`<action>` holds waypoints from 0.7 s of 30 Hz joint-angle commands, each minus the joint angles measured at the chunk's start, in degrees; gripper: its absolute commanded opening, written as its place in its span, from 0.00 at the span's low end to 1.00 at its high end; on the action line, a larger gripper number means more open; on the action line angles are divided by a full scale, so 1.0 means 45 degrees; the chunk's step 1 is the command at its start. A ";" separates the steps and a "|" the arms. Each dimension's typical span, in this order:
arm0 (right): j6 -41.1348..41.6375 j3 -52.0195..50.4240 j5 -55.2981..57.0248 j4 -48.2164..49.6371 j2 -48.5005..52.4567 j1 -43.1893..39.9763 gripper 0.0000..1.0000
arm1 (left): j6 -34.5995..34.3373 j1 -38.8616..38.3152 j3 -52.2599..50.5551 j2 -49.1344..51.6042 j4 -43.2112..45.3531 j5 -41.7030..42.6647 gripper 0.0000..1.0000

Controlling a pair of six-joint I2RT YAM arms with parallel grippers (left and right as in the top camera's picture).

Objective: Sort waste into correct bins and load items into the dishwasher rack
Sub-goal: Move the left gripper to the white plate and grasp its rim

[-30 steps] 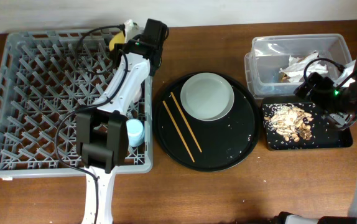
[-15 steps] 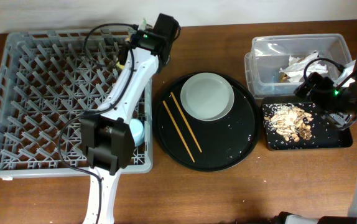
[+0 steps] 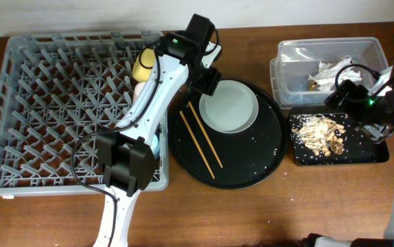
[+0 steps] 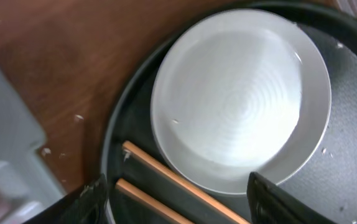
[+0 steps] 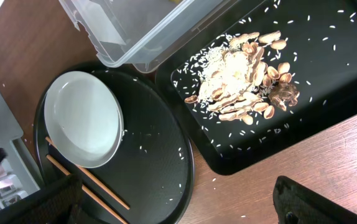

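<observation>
The grey dishwasher rack fills the left. A yellow bowl stands on edge at its back right, with a pinkish cup just below it and a blue cup half hidden by my left arm. My left gripper is open and empty above the pale plate and the chopsticks. My right gripper hangs open and empty beside the black tray of food scraps. White napkins lie in the clear tub.
Plate and chopsticks rest on a large round black tray dotted with rice grains. Loose grains also lie on the brown table beside the trays. A wall runs along the table's far edge.
My left gripper let go of the yellow bowl in the rack, opened, and swung right to the round tray's upper left. The right arm has not moved.
</observation>
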 commanded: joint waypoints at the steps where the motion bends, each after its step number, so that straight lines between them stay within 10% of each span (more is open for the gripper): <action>1: -0.0073 -0.0044 0.0117 -0.0010 0.0053 0.0058 0.99 | 0.0321 -0.0005 -0.1054 0.0287 0.0889 0.1447 0.71; 14: -0.0073 -0.0044 0.0117 -0.0010 0.0053 0.0058 0.98 | -0.0350 0.0243 -0.1258 0.2225 0.1826 -0.0457 0.70; 17: -0.0073 -0.0044 0.0117 -0.0010 0.0053 0.0058 0.99 | -0.0355 0.0311 -0.1263 0.2229 0.1428 -0.0068 0.36; 21: -0.0073 -0.0044 0.0117 -0.0010 0.0053 0.0058 0.99 | -0.0359 0.0311 -0.1350 0.2229 0.1302 0.0131 0.35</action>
